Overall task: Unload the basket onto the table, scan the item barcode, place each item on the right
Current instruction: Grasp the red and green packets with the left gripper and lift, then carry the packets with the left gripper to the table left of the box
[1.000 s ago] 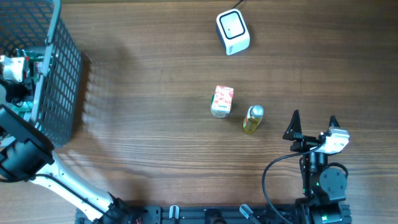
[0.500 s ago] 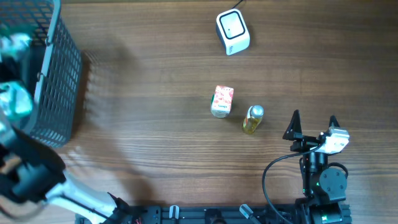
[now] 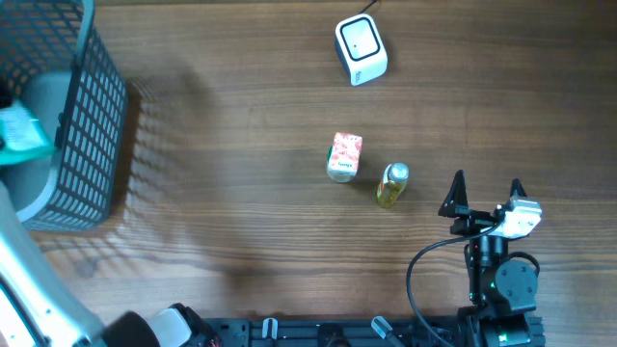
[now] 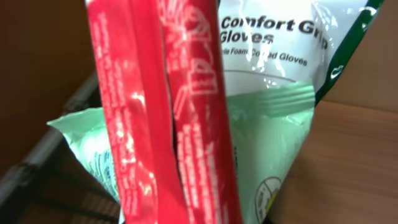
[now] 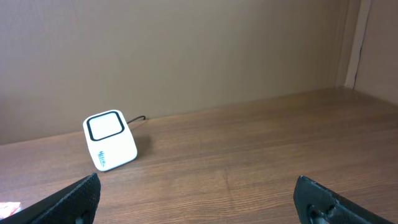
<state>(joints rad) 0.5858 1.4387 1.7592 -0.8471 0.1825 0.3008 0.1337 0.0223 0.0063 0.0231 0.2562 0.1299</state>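
Looking overhead, I see the right gripper [image 3: 485, 191] spread wide near 1 bottle [image 3: 392, 185] and 1 carton [image 3: 344, 156] on the tabletop [image 3: 241, 212]; the scanner [image 3: 361, 50] sits well apart, the basket [image 3: 92, 125] far left. Left wrist: 1 red packet [image 4: 174, 124] hangs before a green glove pack [image 4: 280, 124]; the left gripper is closed, holding something. Right wrist: fingers [image 5: 71, 199] parted.

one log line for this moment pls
step: pick at basket | left fingers: shut, behind red packet and glove pack | right fingers: open, empty | scanner: nothing presented | carton, bottle: on table
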